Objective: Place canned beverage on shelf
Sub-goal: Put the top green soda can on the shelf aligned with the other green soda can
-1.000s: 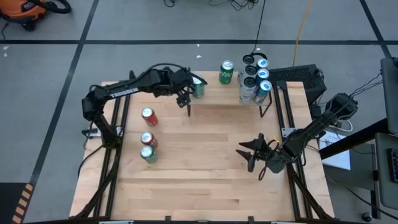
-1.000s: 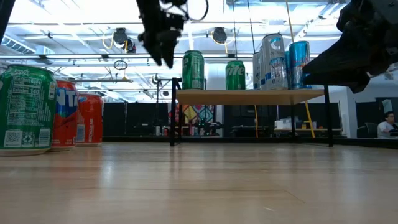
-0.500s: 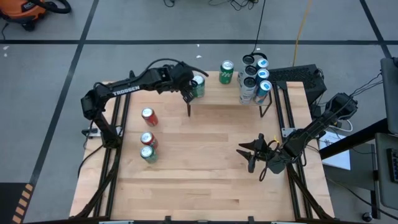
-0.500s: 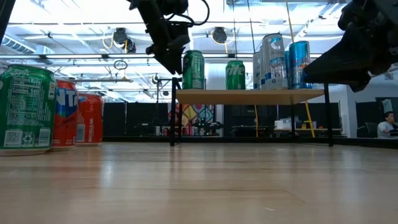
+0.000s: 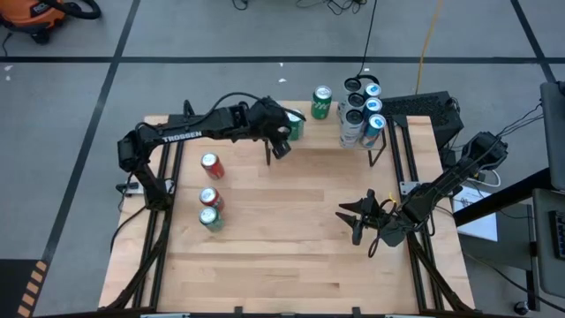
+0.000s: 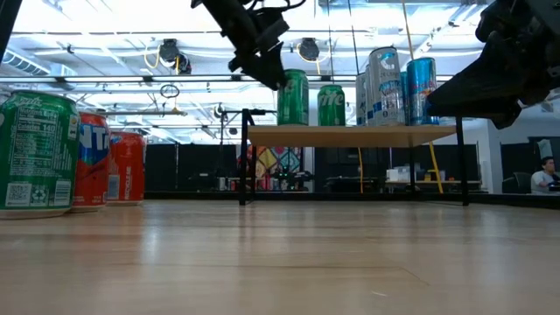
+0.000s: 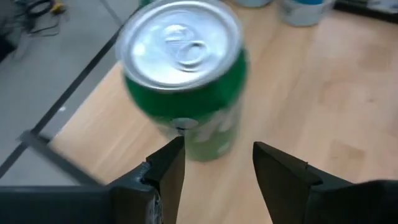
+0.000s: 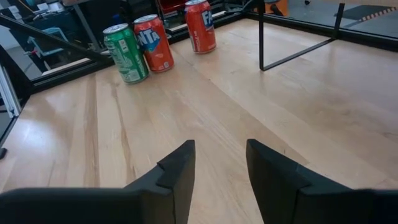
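Observation:
A green can (image 5: 294, 126) (image 6: 293, 96) (image 7: 186, 81) stands on its base at the left end of the shelf (image 5: 327, 134) (image 6: 350, 134). My left gripper (image 5: 282, 141) (image 6: 268, 70) (image 7: 214, 155) is open right beside it, slanting down from the left, with the can beyond its fingertips and nothing between them. My right gripper (image 5: 351, 221) (image 8: 221, 162) hovers open low over the table's right part, far from the cans. My left gripper touches the green can with one fingertip (image 7: 176, 146) only, on the can's side wall (image 7: 186, 134) that faces the gripper. The other fingertip stands free beside the can. The fingers slant down from the table's left. The can stands on the shelf top.
A second green can (image 5: 321, 102) and several tall cans (image 5: 364, 110) stand farther right on the shelf. Two red cans (image 5: 210, 165) (image 5: 210, 199) and a green one (image 5: 210, 218) stand on the table's left part. The table's middle is bare wood (image 5: 291, 238).
My left gripper has moved toward the table's right edge and tipped to a flatter slant. The green can has slid along the shelf top toward the right, closer to the second green can, and stays upright.

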`<action>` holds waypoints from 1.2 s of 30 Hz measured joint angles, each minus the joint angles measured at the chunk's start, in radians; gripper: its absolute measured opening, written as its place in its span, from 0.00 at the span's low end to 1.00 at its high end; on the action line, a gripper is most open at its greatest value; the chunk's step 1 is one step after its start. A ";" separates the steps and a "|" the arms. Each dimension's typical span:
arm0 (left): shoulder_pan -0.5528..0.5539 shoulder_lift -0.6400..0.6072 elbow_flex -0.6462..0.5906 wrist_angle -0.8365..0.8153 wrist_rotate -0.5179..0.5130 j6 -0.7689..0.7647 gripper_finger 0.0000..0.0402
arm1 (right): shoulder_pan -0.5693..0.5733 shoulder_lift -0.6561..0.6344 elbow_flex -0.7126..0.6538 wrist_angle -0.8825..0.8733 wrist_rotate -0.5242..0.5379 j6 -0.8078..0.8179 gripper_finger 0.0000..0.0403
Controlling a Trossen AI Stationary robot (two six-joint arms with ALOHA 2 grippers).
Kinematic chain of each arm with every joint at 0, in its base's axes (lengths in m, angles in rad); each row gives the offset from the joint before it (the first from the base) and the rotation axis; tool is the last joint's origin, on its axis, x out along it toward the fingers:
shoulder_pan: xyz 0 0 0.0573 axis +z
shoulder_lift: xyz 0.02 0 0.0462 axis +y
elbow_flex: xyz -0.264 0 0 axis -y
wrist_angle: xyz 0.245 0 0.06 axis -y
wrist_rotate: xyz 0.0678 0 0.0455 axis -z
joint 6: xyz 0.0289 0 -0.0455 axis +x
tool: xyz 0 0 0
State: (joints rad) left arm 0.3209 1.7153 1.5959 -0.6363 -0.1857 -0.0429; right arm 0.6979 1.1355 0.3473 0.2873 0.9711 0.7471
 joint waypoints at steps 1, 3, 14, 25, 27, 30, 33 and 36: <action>-0.005 0.000 0.000 0.007 0.011 0.001 0.46 | 0.000 0.000 0.000 0.000 0.000 0.000 0.33; -0.014 0.000 0.000 0.020 0.045 0.011 0.46 | 0.000 0.000 0.000 0.000 0.000 0.000 0.33; -0.021 0.000 0.000 -0.139 -0.145 0.001 0.46 | 0.000 0.000 0.000 0.000 0.004 -0.003 0.33; 0.068 0.033 -0.051 -0.040 0.045 0.181 0.46 | 0.005 0.000 0.000 -0.001 -0.003 -0.003 0.33; 0.082 0.046 -0.064 0.014 0.059 0.181 0.46 | 0.005 0.000 0.000 -0.001 -0.004 -0.004 0.33; 0.095 0.067 -0.068 0.040 0.119 0.180 0.46 | 0.005 0.000 0.000 -0.001 -0.004 -0.006 0.33; 0.085 0.089 -0.068 0.086 0.144 0.181 0.46 | 0.005 0.000 0.000 -0.001 -0.004 -0.007 0.33; 0.072 0.106 -0.068 0.140 0.147 0.180 0.46 | 0.005 0.000 0.000 -0.004 -0.004 -0.007 0.33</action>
State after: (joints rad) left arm 0.3932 1.8214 1.5284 -0.4964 -0.0383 0.1375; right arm 0.7033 1.1358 0.3473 0.2832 0.9672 0.7399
